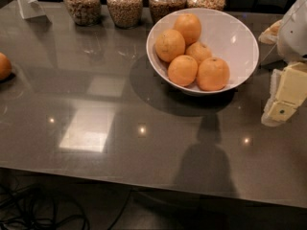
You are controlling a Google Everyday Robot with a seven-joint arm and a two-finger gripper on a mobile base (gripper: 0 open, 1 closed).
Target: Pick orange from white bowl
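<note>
A large glossy white bowl (235,37) stands at the back right of the grey table. It holds several oranges in a pile: one at the front middle (182,70), one at the front right (212,73), one at the left (170,45), and others behind them. My gripper (284,99), cream-coloured, hangs at the right edge of the view. It is to the right of the bowl, higher than its rim, and apart from it. It holds nothing that I can see.
Several glass jars of grain (124,5) stand in a row behind the bowl. A lone orange (4,66) lies at the table's left edge. A white stand (28,3) is at the back left. Cables (43,214) lie on the floor below the table's front edge.
</note>
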